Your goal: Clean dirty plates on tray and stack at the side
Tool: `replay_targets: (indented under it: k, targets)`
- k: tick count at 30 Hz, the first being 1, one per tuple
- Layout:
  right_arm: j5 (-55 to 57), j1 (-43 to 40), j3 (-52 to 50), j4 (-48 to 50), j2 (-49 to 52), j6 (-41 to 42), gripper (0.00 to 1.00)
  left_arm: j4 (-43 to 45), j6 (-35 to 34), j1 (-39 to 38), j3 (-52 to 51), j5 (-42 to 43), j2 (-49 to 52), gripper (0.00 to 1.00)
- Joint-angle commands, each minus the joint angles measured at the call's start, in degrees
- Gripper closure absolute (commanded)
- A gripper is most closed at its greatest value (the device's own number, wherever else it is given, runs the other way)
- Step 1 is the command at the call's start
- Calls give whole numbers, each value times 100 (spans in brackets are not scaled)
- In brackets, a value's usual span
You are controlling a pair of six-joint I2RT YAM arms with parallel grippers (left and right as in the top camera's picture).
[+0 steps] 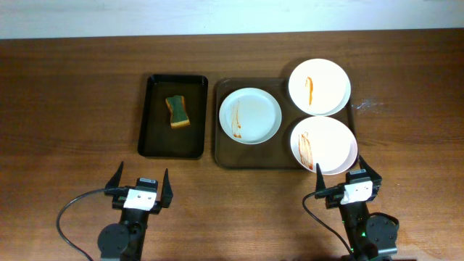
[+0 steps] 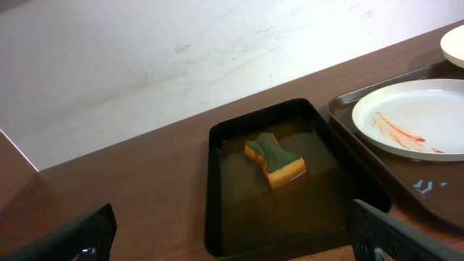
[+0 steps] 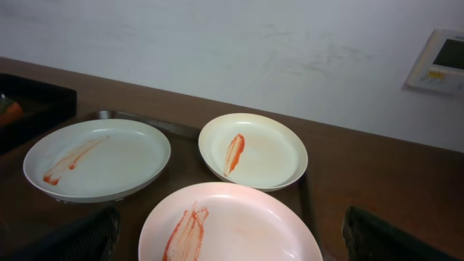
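If lifting wet sponge (image 1: 177, 112) with spread left pincer (image 1: 143, 174), may drip on surface (image 1: 72, 109); may clip lower-right plate (image 1: 330, 148) with spread right pincer (image 1: 342, 172).

On the L wrist cam I see my left gripper (image 2: 232, 221) spread wide, fingers (image 2: 80, 235) at both bottom corners. Ahead on the counter (image 2: 130, 181): black tub (image 2: 217, 188) w/ brownish liquid, yellow-green sponge (image 2: 274, 161) lying in it. Just right, brown tray (image 2: 428, 192) w/ red-streaked white plate (image 2: 417, 119); 2nd plate (image 2: 454, 45) cut off at the top-right edge.
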Motion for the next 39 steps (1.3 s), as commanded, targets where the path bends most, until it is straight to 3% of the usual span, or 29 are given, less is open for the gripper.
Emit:
replay_targets:
  k: [1,39]
  targets:
    - [70,-11,-48,-7,-37,2,2,4,68,20,-42,0,-50,0]
    - [179,-13,-48,-22,-37,0,2,7,68,20,-42,44,-50,0]
